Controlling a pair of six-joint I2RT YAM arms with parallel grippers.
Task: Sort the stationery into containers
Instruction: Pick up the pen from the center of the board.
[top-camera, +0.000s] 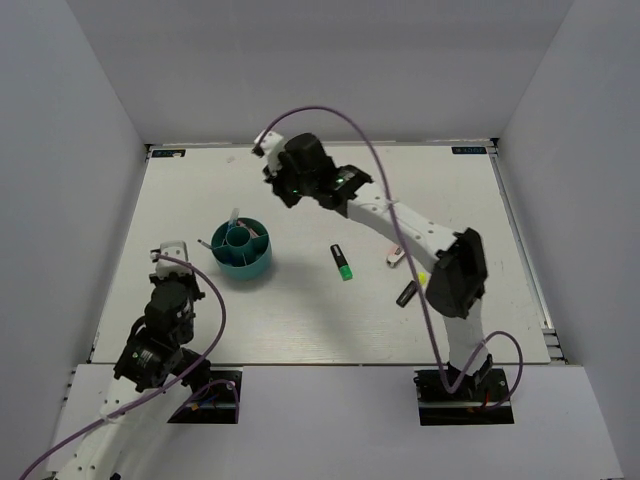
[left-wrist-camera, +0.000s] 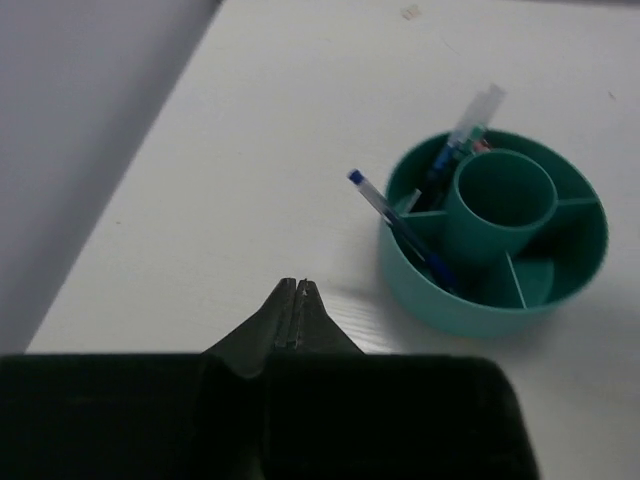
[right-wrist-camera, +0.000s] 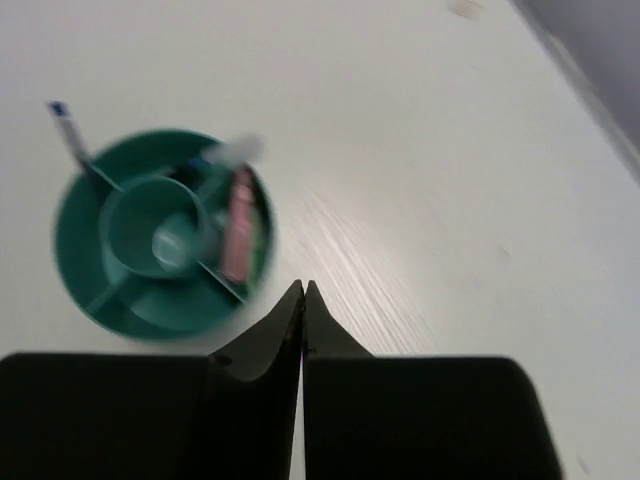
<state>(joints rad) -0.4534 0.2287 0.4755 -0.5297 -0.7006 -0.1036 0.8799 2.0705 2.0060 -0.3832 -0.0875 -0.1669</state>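
Top external view: a round teal plastic desk organiser (top-camera: 245, 270) sits left of centre on the white table (top-camera: 300, 330), with thin blue pens (left-wrist-camera: 395, 223) and a pink eraser (right-wrist-camera: 238, 225) in its outer compartments. To its right lie a black-green highlighter (top-camera: 342, 262), a small white-pink piece (top-camera: 395, 256) and a black-yellow highlighter (top-camera: 407, 293). The left gripper (left-wrist-camera: 295, 288) and right gripper (right-wrist-camera: 302, 290) are both pinched closed on nothing

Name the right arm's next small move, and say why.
Probably swing the right gripper toward the black-green highlighter and open it. The gripper hangs shut and empty near the teal organiser, while that highlighter lies loose on the table, the closest unsorted item to the organiser.
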